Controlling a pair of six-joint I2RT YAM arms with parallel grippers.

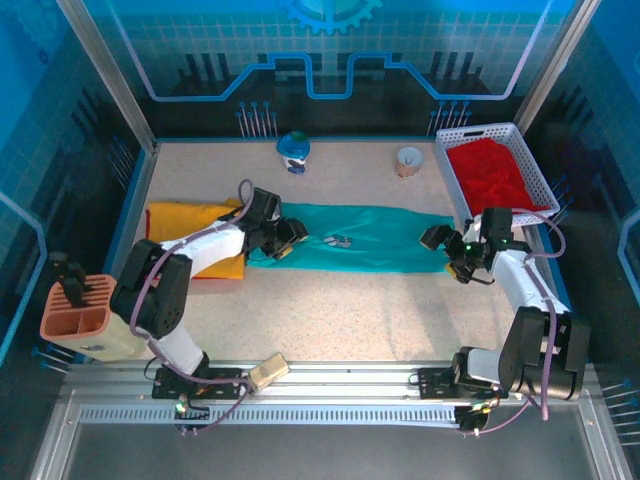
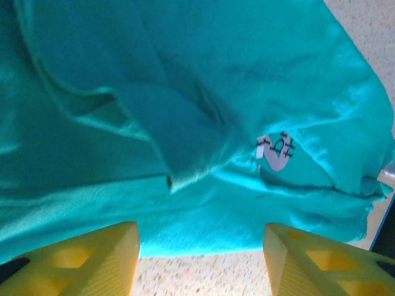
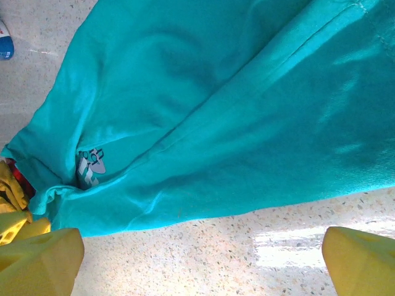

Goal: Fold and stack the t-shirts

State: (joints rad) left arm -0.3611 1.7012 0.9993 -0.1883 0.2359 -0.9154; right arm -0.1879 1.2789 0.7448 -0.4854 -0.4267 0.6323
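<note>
Teal t-shirt point(image 1: 380, 240) lies flat on the table point(image 1: 400, 310) — yellow t-shirt point(image 1: 185, 220) beside it.

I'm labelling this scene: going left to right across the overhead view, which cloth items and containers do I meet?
Orange holder → yellow t-shirt → teal t-shirt → white basket holding the red t-shirt.

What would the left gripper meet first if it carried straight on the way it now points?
Most likely the teal-green t-shirt, at its edge ahead of the open left gripper; depth is unclear, so the table might come first.
</note>
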